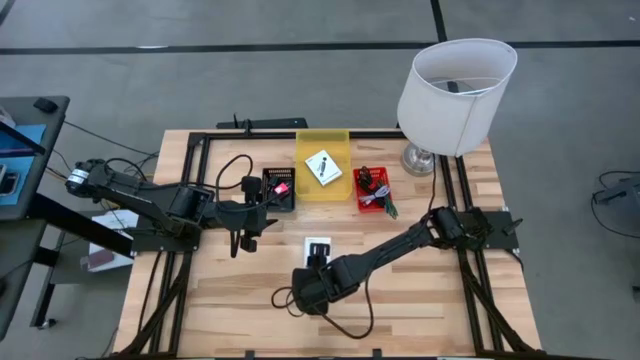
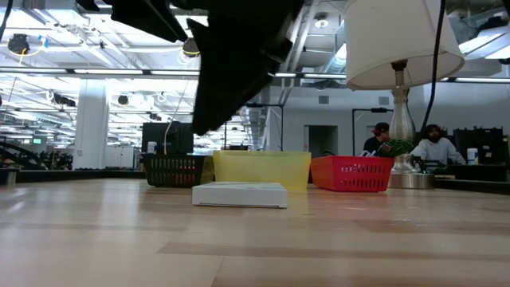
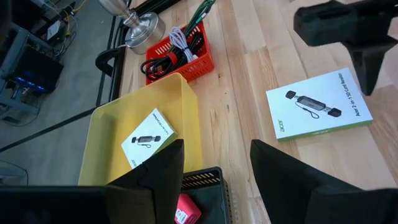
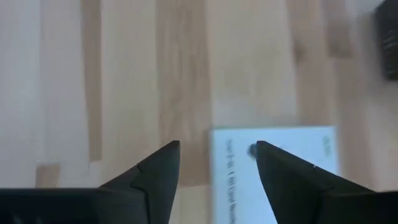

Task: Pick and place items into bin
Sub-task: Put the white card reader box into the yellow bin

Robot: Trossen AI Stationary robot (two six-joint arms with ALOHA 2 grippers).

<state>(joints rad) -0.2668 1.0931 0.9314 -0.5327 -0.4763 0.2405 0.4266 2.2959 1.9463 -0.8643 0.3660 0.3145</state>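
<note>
A white flat box with a black mark lies flat on the table; it also shows in the low view and the left wrist view. My right gripper hovers open just on its near side, above it, and the box's edge shows ahead of the fingers. A second white box lies inside the yellow bin. My left gripper is open, beside the black bin, which holds a pink-red thing. Cords and a bundle of green cord sit in the red bin.
The three bins stand in a row toward the table's far edge: black, yellow, red. A white-shaded lamp stands at the far right corner. Bare wood lies on the card's near side. People sit in the room behind.
</note>
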